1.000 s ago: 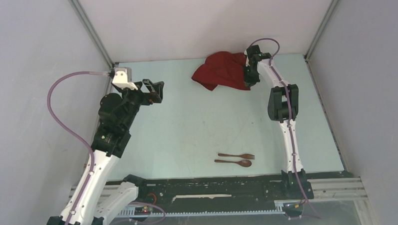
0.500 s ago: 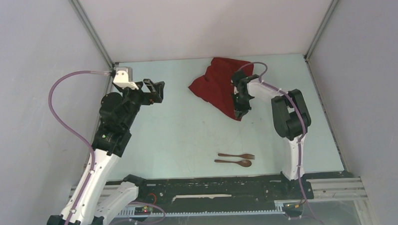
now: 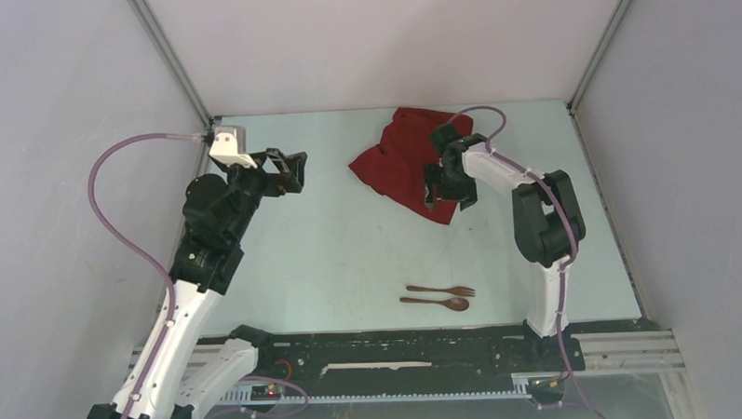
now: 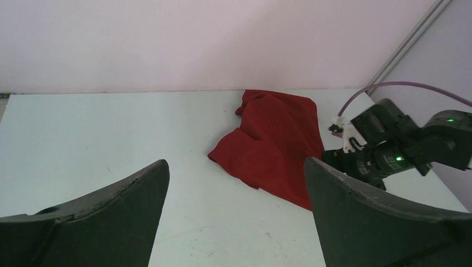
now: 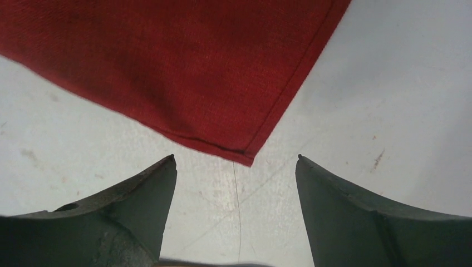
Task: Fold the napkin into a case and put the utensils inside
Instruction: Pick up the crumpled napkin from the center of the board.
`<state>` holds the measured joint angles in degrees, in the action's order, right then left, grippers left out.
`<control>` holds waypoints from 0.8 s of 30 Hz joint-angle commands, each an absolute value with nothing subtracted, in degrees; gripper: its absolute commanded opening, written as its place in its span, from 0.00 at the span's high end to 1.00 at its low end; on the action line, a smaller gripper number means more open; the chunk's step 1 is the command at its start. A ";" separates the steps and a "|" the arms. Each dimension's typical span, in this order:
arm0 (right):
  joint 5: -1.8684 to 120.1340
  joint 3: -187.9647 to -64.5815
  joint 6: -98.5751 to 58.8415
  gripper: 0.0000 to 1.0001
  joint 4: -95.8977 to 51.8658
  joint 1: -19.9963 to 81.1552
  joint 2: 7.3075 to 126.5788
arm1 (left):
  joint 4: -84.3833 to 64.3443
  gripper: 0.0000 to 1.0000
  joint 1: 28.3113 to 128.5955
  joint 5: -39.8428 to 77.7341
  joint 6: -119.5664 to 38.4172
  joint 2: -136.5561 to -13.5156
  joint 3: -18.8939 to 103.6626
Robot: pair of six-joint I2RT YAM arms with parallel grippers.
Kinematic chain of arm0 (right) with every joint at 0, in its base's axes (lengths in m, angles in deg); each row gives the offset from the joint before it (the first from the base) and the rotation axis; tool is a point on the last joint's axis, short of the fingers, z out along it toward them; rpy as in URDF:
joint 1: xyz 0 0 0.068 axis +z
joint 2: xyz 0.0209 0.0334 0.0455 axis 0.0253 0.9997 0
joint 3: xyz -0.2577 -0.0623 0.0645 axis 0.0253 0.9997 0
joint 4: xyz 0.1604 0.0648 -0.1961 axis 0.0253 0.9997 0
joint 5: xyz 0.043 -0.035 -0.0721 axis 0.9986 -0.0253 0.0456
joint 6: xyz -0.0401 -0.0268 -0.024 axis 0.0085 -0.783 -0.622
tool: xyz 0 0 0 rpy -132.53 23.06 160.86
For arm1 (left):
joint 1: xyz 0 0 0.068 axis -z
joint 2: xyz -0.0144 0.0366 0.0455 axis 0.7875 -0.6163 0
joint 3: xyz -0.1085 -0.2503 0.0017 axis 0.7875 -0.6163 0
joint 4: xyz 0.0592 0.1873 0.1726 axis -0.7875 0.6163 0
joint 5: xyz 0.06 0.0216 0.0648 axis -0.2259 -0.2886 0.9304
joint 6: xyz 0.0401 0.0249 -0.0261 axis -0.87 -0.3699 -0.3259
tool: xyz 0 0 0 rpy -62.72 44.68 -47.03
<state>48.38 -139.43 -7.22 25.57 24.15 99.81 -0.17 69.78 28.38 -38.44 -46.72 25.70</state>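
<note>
Looking down from the top external view, the napkin (image 3: pixel 395 164) lies rumpled and unfolded at the far side of the pale worktop (image 3: pixel 350 238), right of centre, with one corner drawn toward the near side. The right claw (image 3: pixel 447 205) hangs low over that corner, jaws apart. The left claw (image 3: pixel 289 166) is raised well to the left of the cloth, jaws wide and nothing between them. The fork (image 3: pixel 445 290) and spoon (image 3: pixel 435 303) lie side by side near the front edge, parallel, well apart from the napkin.

From the left wrist view, the left claw (image 4: pixel 236 164) is spread wide and empty above bare worktop; beyond it the napkin (image 4: pixel 273 144) lies in a loose heap, and the right arm (image 4: pixel 401 144) is at the cloth's right edge.

From the right wrist view, the right claw (image 5: pixel 236 158) is wide and grips nothing. The napkin (image 5: pixel 167 67) lies flat on the worktop, its hemmed corner pointing between the two fingertips (image 5: pixel 167 167), touching neither.
</note>
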 commanded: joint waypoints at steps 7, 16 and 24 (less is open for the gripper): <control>45.35 -144.13 -4.60 0.17 26.38 26.52 106.56 | -2.45 0.01 69.36 27.65 -38.00 -44.95 25.98; 45.01 -142.13 -2.63 0.31 24.88 27.54 108.86 | -2.38 0.01 69.36 27.65 -38.09 -44.23 26.01; 45.53 -140.32 -2.58 0.73 21.73 27.21 108.38 | -2.39 0.01 69.42 27.74 -38.18 -43.84 25.85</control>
